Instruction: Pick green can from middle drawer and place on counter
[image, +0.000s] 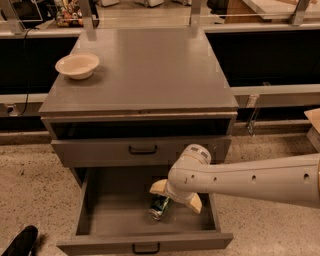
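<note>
The green can (160, 206) lies tilted on the floor of the open middle drawer (100, 220), right of its centre. My gripper (176, 196) hangs inside the drawer just above and to the right of the can. Its cream fingers (159, 187) are spread apart and hold nothing; the left finger is right over the can's top end. The white arm reaches in from the right and hides the drawer's right rear part. The counter (145, 70) is the grey top of the cabinet above.
A cream bowl (77, 65) stands on the counter's left rear part. A shallower closed drawer (142, 149) with a black handle sits above the open one. A dark object (20, 241) lies on the speckled floor at the lower left. Dark shelving runs behind the cabinet.
</note>
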